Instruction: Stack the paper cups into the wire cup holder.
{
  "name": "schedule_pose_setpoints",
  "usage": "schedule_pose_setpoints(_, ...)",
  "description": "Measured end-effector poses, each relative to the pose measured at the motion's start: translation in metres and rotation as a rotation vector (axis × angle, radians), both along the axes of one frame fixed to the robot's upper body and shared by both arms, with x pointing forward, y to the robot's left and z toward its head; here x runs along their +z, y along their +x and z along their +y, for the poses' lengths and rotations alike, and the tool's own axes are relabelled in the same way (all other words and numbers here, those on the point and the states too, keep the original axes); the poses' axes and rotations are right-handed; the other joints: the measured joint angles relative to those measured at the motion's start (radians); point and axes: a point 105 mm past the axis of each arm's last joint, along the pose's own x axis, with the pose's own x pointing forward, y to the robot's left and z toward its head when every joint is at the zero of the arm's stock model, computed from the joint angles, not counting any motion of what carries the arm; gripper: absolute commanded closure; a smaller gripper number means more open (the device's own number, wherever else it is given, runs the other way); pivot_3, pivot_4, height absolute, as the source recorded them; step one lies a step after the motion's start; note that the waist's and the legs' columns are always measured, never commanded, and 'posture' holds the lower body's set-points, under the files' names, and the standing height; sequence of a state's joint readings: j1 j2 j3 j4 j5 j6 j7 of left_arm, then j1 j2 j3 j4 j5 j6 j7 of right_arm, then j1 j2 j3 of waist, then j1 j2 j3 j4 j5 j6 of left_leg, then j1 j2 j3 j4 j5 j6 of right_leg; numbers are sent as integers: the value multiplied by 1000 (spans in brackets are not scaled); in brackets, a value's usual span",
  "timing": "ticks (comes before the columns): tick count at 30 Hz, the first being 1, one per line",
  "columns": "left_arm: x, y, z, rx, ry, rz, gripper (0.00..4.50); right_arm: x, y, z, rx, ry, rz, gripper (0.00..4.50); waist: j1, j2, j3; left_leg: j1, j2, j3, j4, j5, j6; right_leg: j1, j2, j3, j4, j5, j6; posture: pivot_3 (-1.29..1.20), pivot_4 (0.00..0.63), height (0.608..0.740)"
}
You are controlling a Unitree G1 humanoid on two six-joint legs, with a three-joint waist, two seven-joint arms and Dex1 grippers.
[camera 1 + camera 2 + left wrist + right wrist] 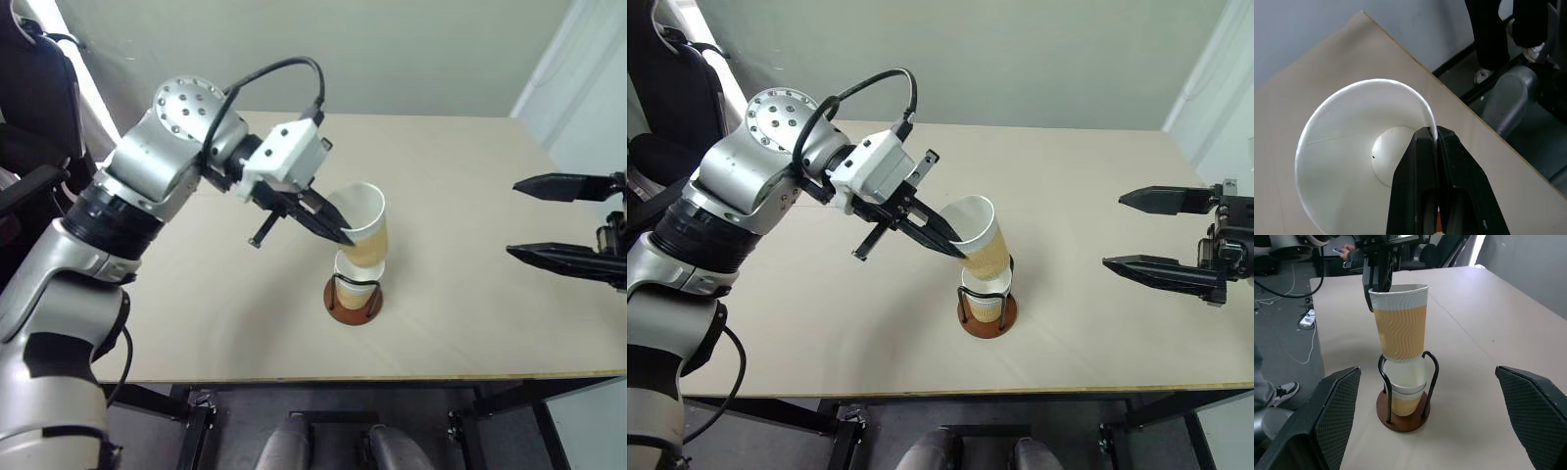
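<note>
So the left claw [343, 233] is pinching the rim of a tan ribbed paper cup [364, 230] over the black-wire, brown-base cup holder [354, 300] mid-tabletop [470, 196], two cups [1403, 394] already seated, right claw [1151, 233] spread wide, empty.

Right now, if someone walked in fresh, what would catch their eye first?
The left gripper, shut on the rim of a paper cup, holds it tilted above the wire holder mid-table, its bottom just inside the cups already seated there. The right gripper hangs wide open, off to the right.
</note>
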State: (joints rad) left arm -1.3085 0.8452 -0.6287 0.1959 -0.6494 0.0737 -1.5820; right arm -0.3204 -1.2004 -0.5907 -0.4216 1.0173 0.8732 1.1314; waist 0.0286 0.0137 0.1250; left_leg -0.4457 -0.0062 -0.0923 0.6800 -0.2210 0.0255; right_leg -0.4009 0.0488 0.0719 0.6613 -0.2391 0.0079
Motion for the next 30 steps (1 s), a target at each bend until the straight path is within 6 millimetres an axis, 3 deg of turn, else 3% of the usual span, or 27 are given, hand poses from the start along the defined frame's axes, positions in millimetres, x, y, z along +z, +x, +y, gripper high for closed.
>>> schedule_pose_setpoints(7, -4, 3, 0, 1, 19, -30, 4462, -1, -1, -1, -18, -5, -2, 0, 0, 0, 0, -3, 0, 0, 0, 0, 0, -2, 0, 0, 0, 0, 0, 0, 150, 740)
schedule_pose_setpoints(10, -7, 6, 0, 14, 34, -30, 3914, -1, -2, -1, -18, -6, -2, 0, 0, 0, 0, -5, 0, 0, 0, 0, 0, -4, 0, 0, 0, 0, 0, 0, 150, 740)
schedule_pose_setpoints(21, -13, 12, -6, 18, 51, -42, 87, -1, -1, -1, -18, -5, -2, 0, 0, 0, 0, -7, 0, 0, 0, -1, 0, -6, 0, 0, -1, 0, 0, 0, 150, 740)
schedule_pose_setpoints(24, -10, 11, -7, 20, 26, -39, 35, 0, 0, 0, -11, -3, -3, 0, 0, 0, 0, -7, 0, 0, 0, -1, 0, -6, 0, 0, -1, 0, 0, 0, 150, 740)
schedule_pose_setpoints(27, 6, 12, -3, 56, -47, -30, 35, 0, 1, 2, 18, -1, 0, 0, -1, 0, 0, -7, 0, 0, 0, 0, 0, -7, 0, 0, 0, 0, 0, 0, 150, 740)
schedule_pose_setpoints(30, 23, 17, 24, 173, -132, 13, 35, -5, 4, 3, 39, -3, 22, 0, -6, 1, 0, -6, 0, 0, -1, 0, 0, -7, 0, 0, 0, 0, 0, 0, 150, 740)
